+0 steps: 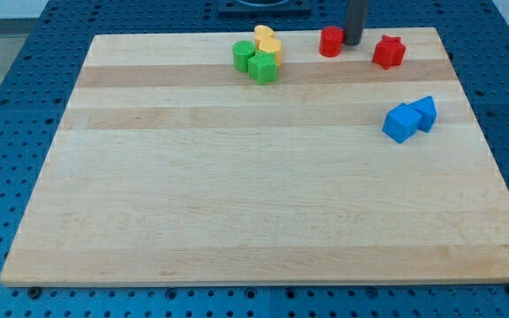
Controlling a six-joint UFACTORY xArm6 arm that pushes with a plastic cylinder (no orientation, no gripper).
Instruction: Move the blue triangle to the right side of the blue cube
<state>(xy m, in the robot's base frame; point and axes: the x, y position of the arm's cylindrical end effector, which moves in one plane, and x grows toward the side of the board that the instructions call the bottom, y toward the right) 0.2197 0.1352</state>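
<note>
The blue cube (402, 122) lies on the wooden board (237, 194) at the view's right. The blue triangle (425, 112) touches it on its upper right side. My tip (353, 42) stands near the board's top edge, far above and left of both blue blocks. It is just right of a red cylinder (330, 41) and left of a red star-shaped block (389, 51).
A cluster sits at the view's top centre: a green cylinder (244, 56), a green star-shaped block (262, 67) and two yellow blocks (267, 41). A blue pegboard table (7, 132) surrounds the board.
</note>
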